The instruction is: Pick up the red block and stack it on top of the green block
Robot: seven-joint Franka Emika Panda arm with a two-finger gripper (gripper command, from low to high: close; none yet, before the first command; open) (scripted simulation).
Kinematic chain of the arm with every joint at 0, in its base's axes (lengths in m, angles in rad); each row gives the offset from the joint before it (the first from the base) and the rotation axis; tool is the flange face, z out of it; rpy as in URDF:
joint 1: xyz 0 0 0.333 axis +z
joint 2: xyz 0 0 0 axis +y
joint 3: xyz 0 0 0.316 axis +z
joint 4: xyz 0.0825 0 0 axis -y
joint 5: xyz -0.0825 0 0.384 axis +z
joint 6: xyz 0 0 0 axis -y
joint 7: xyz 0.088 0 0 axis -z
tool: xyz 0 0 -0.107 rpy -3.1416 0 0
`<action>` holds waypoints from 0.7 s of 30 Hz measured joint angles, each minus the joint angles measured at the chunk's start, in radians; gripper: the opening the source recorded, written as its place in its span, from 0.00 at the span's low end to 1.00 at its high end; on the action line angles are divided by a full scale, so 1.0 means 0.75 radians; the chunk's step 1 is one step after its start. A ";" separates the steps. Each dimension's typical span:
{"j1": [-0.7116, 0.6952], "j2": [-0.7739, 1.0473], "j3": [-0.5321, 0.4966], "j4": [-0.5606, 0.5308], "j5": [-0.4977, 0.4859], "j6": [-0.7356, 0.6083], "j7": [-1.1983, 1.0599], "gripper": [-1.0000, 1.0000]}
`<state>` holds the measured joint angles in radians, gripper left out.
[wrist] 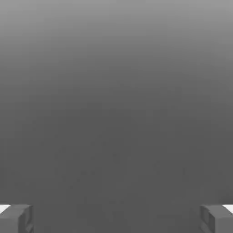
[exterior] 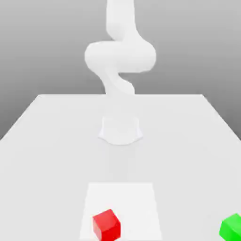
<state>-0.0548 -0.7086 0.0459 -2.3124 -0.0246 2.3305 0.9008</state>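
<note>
Bright glossy red on the red block (exterior: 106,225); bright plain green on the green block (exterior: 231,227). White on the arm (exterior: 120,56), pale grey-white on the table (exterior: 47,141), a whiter square patch (exterior: 136,202) under the red one. Grey fingertips (wrist: 17,218), grey backdrop (exterior: 42,42).

Green block (exterior: 232,227) and arm's top (exterior: 120,14) cropped by frame edges
</note>
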 joint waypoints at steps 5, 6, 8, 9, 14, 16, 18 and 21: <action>-0.137 0.251 0.114 -0.034 -0.077 0.083 0.282 0.50; -0.161 0.300 0.134 -0.040 -0.092 0.099 0.338 0.50; -0.208 0.397 0.172 -0.053 -0.124 0.131 0.448 0.50; -0.226 0.446 0.186 -0.060 -0.141 0.147 0.505 0.50; -0.290 0.691 0.225 -0.092 -0.221 0.225 0.782 0.50; -0.304 0.787 0.229 -0.105 -0.243 0.258 0.885 0.50; -0.315 0.881 0.226 -0.118 -0.253 0.292 0.980 0.50; -0.324 1.017 0.220 -0.140 -0.241 0.346 1.104 0.50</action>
<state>-0.2980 0.0539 0.2108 -2.4175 -0.2051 2.5901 1.7287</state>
